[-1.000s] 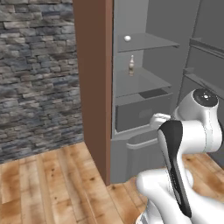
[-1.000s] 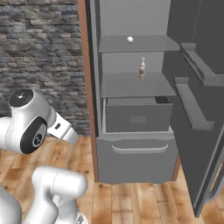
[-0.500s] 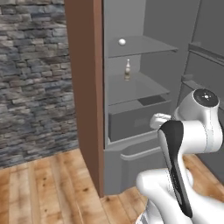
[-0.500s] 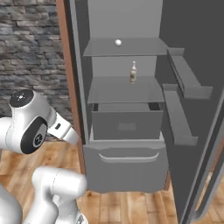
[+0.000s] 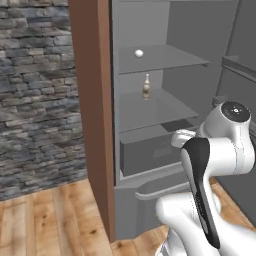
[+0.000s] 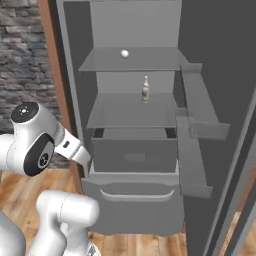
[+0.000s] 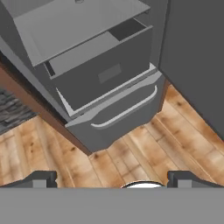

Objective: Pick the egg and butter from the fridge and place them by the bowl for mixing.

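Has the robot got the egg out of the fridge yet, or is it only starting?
Only starting. Done: the fridge stands open in front of the robot. In hand: nothing; the gripper is open and empty, aimed down at the drawer and the wooden floor. Left: the egg sits on the top shelf, with a small bottle one shelf below. I can't spot butter or the bowl, so all fetching and placing remains.

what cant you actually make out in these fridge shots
- Butter: nothing on the fridge shelves can be told as butter.
- Drawer contents: its front wall hides the inside in both base views.
- Bottle: too small to read any label.
- Bowl: no counter in frame.
- Egg: underside hidden by the shelf.
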You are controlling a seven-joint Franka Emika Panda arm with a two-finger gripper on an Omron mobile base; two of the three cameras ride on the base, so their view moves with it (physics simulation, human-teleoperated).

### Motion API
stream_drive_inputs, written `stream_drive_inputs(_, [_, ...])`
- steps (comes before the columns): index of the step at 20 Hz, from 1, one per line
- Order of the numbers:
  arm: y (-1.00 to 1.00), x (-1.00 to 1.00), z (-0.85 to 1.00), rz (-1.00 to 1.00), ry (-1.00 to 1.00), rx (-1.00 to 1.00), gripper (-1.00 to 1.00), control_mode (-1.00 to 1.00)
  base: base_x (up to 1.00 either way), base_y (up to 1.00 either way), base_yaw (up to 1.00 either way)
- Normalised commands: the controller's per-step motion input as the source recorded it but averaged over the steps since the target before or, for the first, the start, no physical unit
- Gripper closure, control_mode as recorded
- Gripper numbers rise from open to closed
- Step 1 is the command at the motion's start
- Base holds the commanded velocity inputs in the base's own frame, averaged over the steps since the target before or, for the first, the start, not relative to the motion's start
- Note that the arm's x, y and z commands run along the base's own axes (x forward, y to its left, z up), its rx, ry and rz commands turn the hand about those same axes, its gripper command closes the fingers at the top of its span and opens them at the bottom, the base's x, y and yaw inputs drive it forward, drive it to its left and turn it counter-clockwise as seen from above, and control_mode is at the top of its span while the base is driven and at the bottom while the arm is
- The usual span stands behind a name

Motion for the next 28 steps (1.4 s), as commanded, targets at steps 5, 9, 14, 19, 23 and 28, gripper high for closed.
stream_drive_inputs(5, [0.0, 0.0, 0.0, 0.0, 0.0, 0.0, -1.0, 1.0, 0.6, -0.33, 0.06])
stream_drive_inputs(9, [0.0, 0.0, 0.0, 0.0, 0.0, 0.0, -1.0, 1.0, 0.51, -0.44, 0.0])
stream_drive_inputs(14, [0.0, 0.0, 0.0, 0.0, 0.0, 0.0, -1.0, 1.0, 0.55, -0.31, 0.06])
stream_drive_inputs(19, [0.0, 0.0, 0.0, 0.0, 0.0, 0.0, -1.0, 1.0, 0.53, -0.18, 0.04])
stream_drive_inputs(23, [0.0, 0.0, 0.0, 0.0, 0.0, 0.0, -1.0, 1.0, 0.55, -0.18, 0.0])
stream_drive_inputs(28, [0.0, 0.0, 0.0, 0.0, 0.0, 0.0, -1.0, 1.0, 0.5, -0.15, 0.01])
